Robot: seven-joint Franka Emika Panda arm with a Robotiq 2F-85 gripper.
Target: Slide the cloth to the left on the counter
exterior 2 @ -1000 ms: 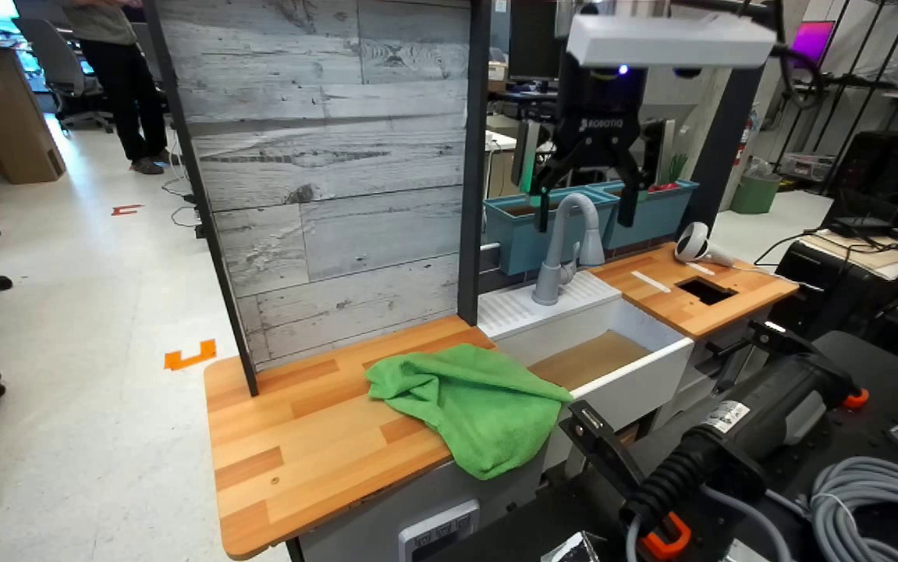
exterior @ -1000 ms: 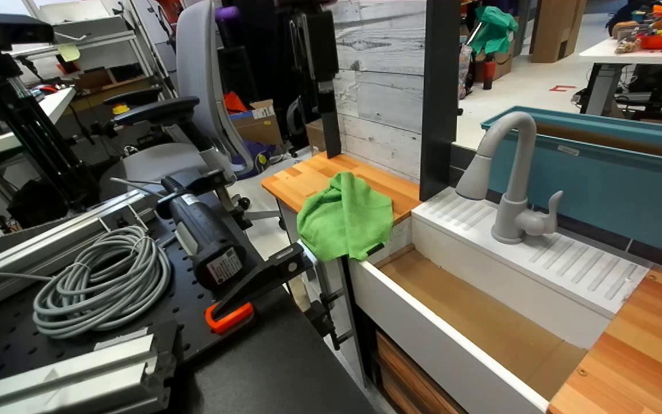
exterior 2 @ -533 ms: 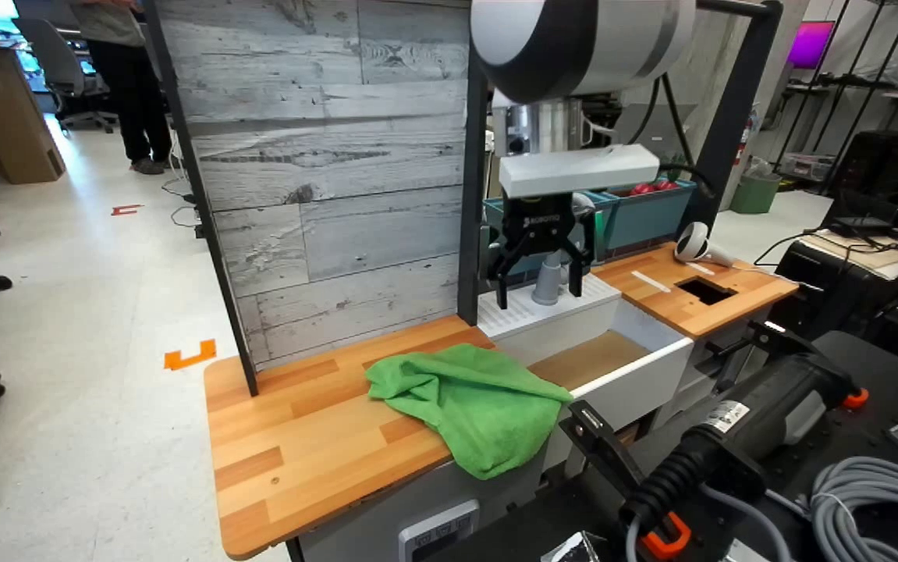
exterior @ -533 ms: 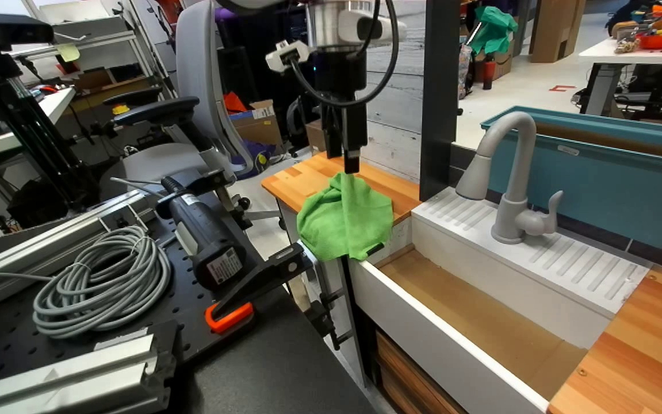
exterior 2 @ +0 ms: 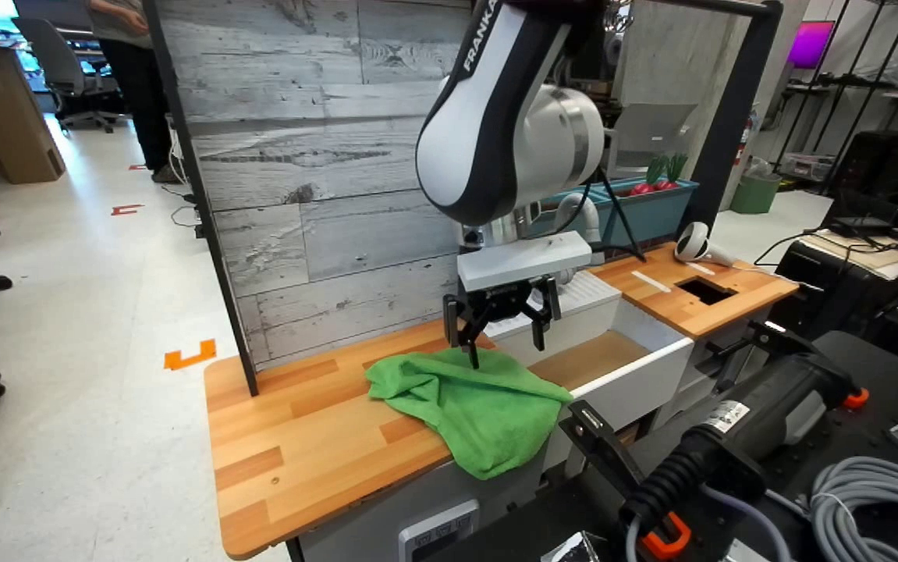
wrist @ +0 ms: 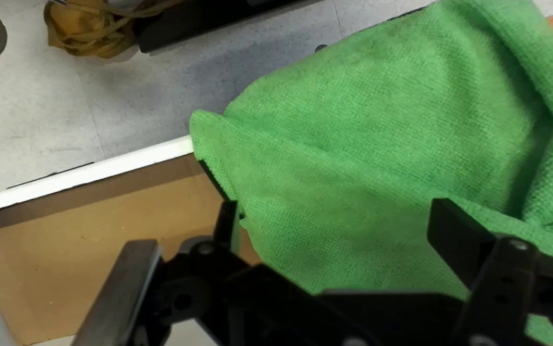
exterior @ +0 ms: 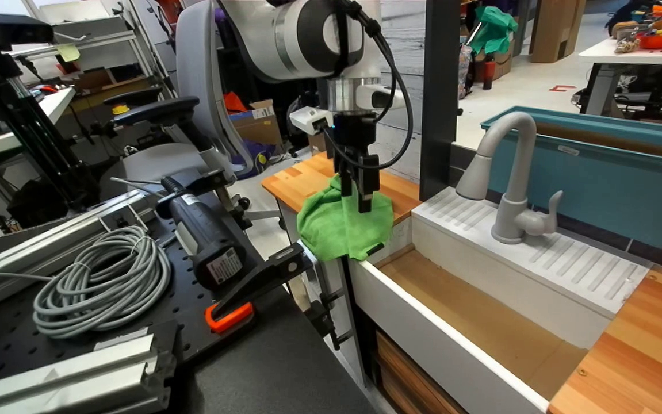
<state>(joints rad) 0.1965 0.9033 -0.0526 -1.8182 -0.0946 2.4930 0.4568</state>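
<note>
A green cloth (exterior 2: 488, 421) lies crumpled on the wooden counter (exterior 2: 324, 445), beside the sink, with part of it draping over the counter's front edge. The cloth also shows in an exterior view (exterior: 331, 227) and fills much of the wrist view (wrist: 377, 120). My gripper (exterior 2: 506, 353) is open and empty, pointing down over the cloth's sink side. In the wrist view the open gripper (wrist: 336, 205) has one finger over the cloth and the other by its edge near the sink. Whether a fingertip touches the cloth I cannot tell. In an exterior view the gripper (exterior: 356, 201) hides part of the cloth.
The white sink (exterior: 446, 336) with a grey faucet (exterior: 517, 172) adjoins the counter. A grey wood-plank wall (exterior 2: 324, 172) and dark post (exterior: 440, 103) stand behind. A black tool (exterior: 204, 241) and a clamp (exterior: 267, 270) lie on the dark table in front.
My arm has come into view and moved down and towards the cloth, bringing the open gripper from above the sink to over the cloth. The cloth has not moved.
</note>
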